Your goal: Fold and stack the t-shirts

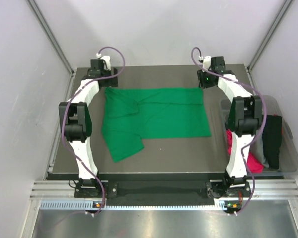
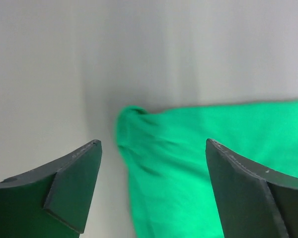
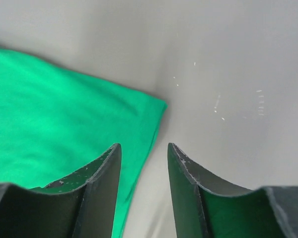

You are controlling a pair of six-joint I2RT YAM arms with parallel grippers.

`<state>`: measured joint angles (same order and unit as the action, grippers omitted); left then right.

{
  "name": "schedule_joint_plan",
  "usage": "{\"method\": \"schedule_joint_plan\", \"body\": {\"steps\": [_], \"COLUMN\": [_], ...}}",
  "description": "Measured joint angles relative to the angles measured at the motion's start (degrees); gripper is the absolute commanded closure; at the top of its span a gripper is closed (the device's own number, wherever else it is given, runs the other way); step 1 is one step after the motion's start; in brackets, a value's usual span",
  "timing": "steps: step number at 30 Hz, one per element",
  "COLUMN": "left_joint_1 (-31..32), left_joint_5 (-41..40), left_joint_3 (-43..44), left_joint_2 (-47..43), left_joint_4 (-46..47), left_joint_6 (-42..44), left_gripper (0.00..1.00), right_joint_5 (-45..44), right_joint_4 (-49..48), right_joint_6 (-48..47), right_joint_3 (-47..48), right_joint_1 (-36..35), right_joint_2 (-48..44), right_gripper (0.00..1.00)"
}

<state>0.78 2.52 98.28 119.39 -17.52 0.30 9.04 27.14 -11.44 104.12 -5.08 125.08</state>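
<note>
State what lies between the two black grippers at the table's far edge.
In the top view, only the far edge of the bright green fabric t-shirt spans from left gripper to right gripper, both open above its corners.

T-shirt (image 1: 159, 116) lies spread on table (image 1: 179, 148), centre, one sleeve toward near left. Left gripper (image 2: 151, 144) above its far-left corner, right gripper (image 3: 144, 146) at its far-right corner. Bin (image 1: 288, 163) right of table, garments (image 1: 273, 139) inside.
</note>
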Motion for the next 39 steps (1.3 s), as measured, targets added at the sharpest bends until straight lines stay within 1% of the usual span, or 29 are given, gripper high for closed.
{"method": "schedule_joint_plan", "body": {"steps": [2, 3, 4, 5, 6, 7, 8, 10, 11, 12, 13, 14, 15, 18, 24, 27, 28, 29, 34, 39], "left_joint_1": [2.14, 2.93, 3.72, 4.20, 4.26, 4.15, 3.78, 3.02, 2.49, 2.01, 1.60, 1.22, 0.98, 0.48, 0.50, 0.46, 0.44, 0.42, 0.07, -0.15], "left_joint_5": [-0.68, -0.42, 0.04, 0.87, 1.27, 1.75, 2.45, 3.61, 4.63, 5.55, 6.27, 6.91, 7.26, 8.11, 8.33, 8.09, 8.00, 7.65, 6.32, 5.44], "left_joint_3": [-0.85, -1.18, -1.57, -2.12, -2.47, -3.10, -4.07, -6.60, -8.35, -10.21, -11.93, -13.49, -14.75, -16.72, -16.81, -16.81, -16.81, -16.81, -17.46, -18.21], "left_joint_2": [-2.34, -3.30, -4.55, -6.01, -6.88, -7.96, -9.03, -10.34, -10.91, -11.17, -11.19, -11.13, -11.13, -11.13, -11.13, -11.13, -11.13, -11.13, -11.13, -10.73], "left_joint_4": [-1.25, -2.25, -3.85, -5.92, -7.89, -10.08, -12.57, -15.52, -17.31, -18.71, -19.98, -21.24, -22.14, -24.74, -24.94, -24.94, -24.94, -24.92, -24.55, -24.41], "left_joint_6": [0.59, 0.31, 0.37, 0.24, 0.31, 0.20, -0.04, -0.17, -0.37, -0.66, -0.79, -0.87, -1.05, -1.90, -1.92, -1.92, -1.90, -1.92, -1.90, -1.88], "left_gripper": [0.42, 0.51, 0.61, 0.64, 0.70, 0.80, 0.87, 0.89, 0.91, 0.90, 0.86, 0.76, 0.73, 0.73, 0.73, 0.70, 0.66, 0.65, 0.63, 0.64], "right_joint_5": [-0.11, 0.02, 0.17, 0.61, 1.31, 1.84, 2.67, 3.48, 4.00, 4.42, 4.76, 5.31, 5.95, 6.73, 6.82, 6.99, 7.10, 7.13, 7.13, 7.17], "right_joint_4": [-1.09, -1.66, -2.34, -2.60, -3.02, -3.80, -4.04, -4.85, -5.03, -5.03, -5.01, -4.81, -4.31, -3.96, -3.17, -3.02, -3.13, -3.06, -3.30, -3.23], "right_joint_6": [-0.48, -0.63, -0.92, -1.07, -1.44, -1.92, -2.58, -3.96, -4.79, -5.53, -6.08, -6.56, -6.93, -7.52, -7.87, -8.02, -8.04, -8.07, -8.09, -8.09], "right_joint_3": [-2.58, -3.82, -5.51, -7.15, -9.09, -11.61, -14.62, -19.23, -21.57, -23.47, -24.76, -25.79, -26.25, -26.21, -25.42, -24.94, -24.81, -24.63, -24.46, -24.46], "right_joint_1": [-0.68, -1.22, -1.86, -2.67, -3.67, -4.79, -6.45, -9.55, -11.37, -13.03, -14.51, -16.00, -17.14, -18.01, -17.35, -17.42, -17.42, -17.42, -17.42, -17.42], "right_joint_2": [-4.09, -6.19, -8.37, -10.47, -12.59, -14.67, -16.92, -19.52, -20.41, -20.76, -20.72, -20.26, -19.47, -16.61, -12.61, -12.28, -12.24, -12.24, -11.93, -11.21], "right_gripper": [0.57, 0.57, 0.57, 0.57, 0.57, 0.57, 0.57, 0.57, 0.57, 0.57, 0.57, 0.57, 0.58, 0.58, 0.59, 0.59, 0.59, 0.59, 0.59, 0.59]}}
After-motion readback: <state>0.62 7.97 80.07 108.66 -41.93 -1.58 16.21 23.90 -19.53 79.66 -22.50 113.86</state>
